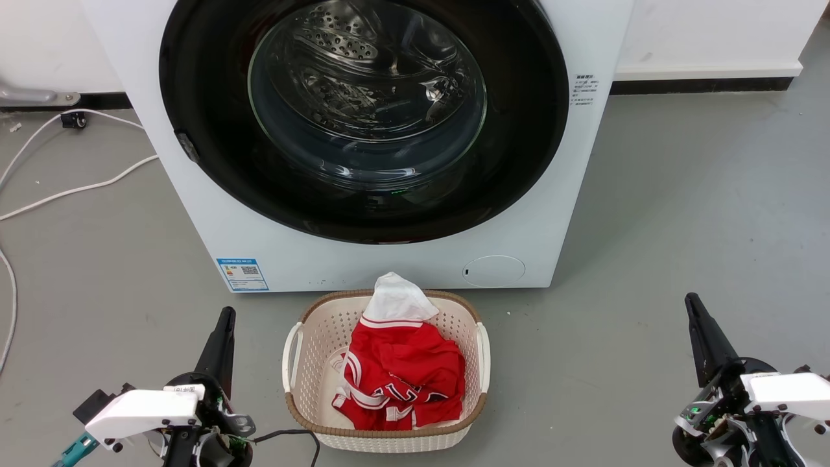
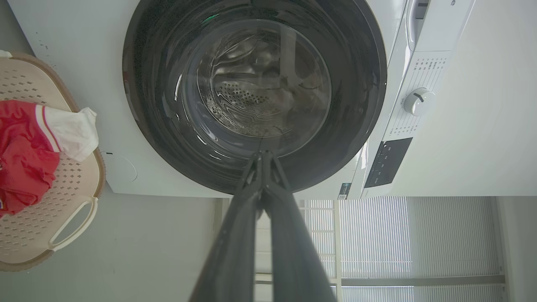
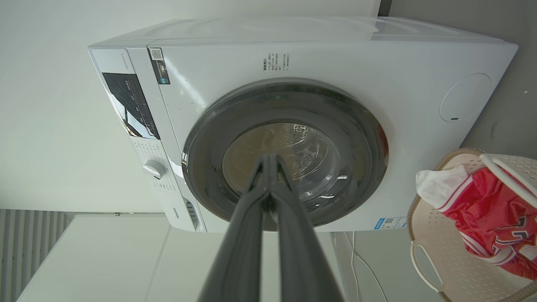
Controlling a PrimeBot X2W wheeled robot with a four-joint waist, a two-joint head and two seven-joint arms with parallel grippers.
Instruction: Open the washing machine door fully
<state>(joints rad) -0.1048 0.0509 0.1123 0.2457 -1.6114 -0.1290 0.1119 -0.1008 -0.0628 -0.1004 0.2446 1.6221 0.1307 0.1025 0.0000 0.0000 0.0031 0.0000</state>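
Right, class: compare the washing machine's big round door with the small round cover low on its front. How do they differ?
The washing machine door is glossy black with a clear glass window; the small cover is plain white. The door spans most of the machine's front; the cover sits small near its bottom right corner in the head view. Both are round and shut.

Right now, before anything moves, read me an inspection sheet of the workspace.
Surface: grey floor.
Job's things: large round glossy black washing machine door with clear glass window, shut against the white washing machine.
Clutter: cream perforated plastic basket holding a red and white garment, on the floor before the machine.
Grippers: left gripper and right gripper both shut, low, apart from the door.
Cables: white cables on the floor, left of the machine.
Surroundings: white wall, black skirting.
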